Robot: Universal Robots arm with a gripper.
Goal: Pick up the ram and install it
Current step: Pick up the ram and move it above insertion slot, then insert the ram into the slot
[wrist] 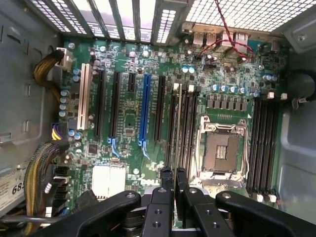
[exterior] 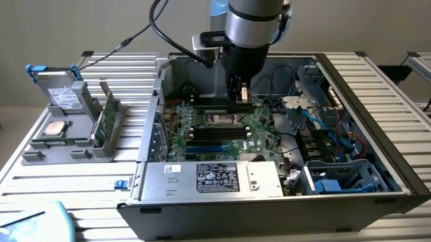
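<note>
Gripping ram [exterior: 243,95] w/ end effector [wrist: 173,178] clamped on it, over DIMM slots [wrist: 190,133] just beside CPU socket [wrist: 219,150].

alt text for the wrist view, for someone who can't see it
Looking down into an open computer case, the claw grips the ram, seen edge-on as a thin pale strip, in line with the black memory slots of a green motherboard. An empty processor socket sits beside those slots.
</note>
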